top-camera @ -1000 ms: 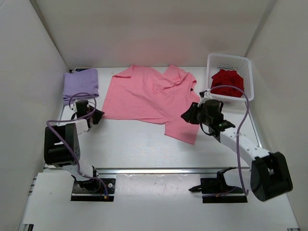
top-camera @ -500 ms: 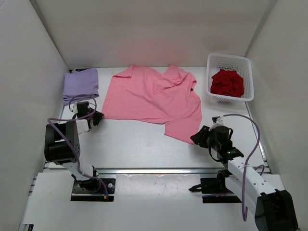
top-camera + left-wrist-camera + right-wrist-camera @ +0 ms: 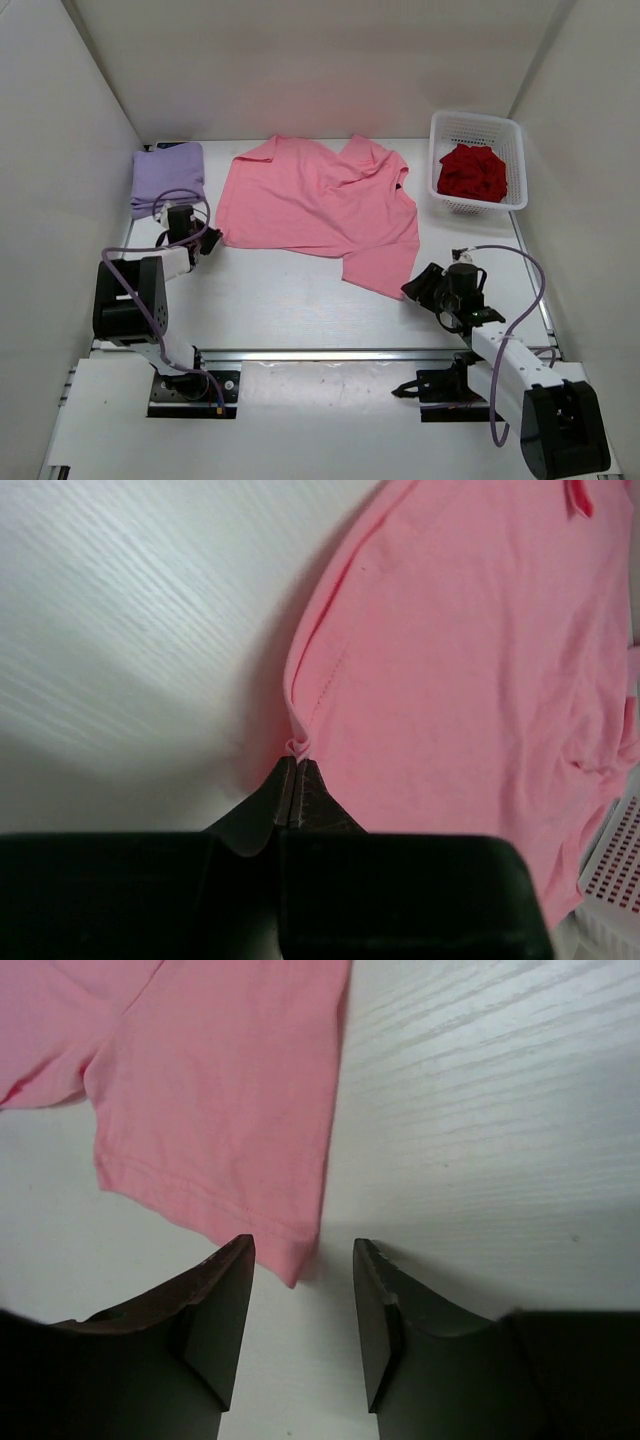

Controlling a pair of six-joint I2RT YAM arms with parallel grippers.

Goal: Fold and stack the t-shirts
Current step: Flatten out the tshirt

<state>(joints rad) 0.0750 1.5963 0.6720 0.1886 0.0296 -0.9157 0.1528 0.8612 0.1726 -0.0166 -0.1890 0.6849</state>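
Hem of pink t-shirt [image 3: 450, 680] seemingly in clenched left hand [image 3: 290, 780]; right hand [image 3: 301, 1250] released.

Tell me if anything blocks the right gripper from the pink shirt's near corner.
Nothing visible does. The pink shirt lies flat on the table, its corner between the right gripper's open jaws.
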